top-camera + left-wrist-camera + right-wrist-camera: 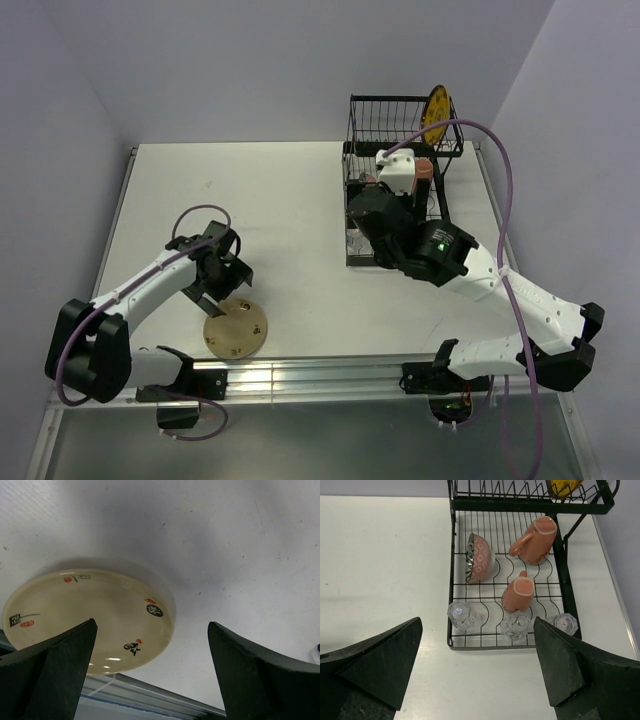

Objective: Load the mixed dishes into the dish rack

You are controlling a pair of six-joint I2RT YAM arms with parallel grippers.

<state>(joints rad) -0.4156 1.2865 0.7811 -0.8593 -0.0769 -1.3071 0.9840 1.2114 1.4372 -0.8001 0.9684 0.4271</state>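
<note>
The tan speckled plate [236, 331] lies flat on the table near the front edge; it also shows in the left wrist view [90, 620]. My left gripper [222, 290] is open and empty just above it, its left finger over the plate's rim [150, 680]. The black wire dish rack [354, 150] stands at the back right. Its low base [451, 600] holds the dark patterned bowl [479, 557], two orange mugs [535, 541] [517, 594] and three clear glasses [460, 614] [515, 625] [565, 623]. The yellow plate [436, 112] stands in the taller basket. My right gripper [372, 212] hovers open and empty over the rack's near side [477, 680].
A metal rail [300, 375] runs along the table's front edge, close to the tan plate; it shows in the left wrist view [150, 695]. Grey walls close in the back and the sides. The right arm's purple cable [500, 170] arcs over the rack.
</note>
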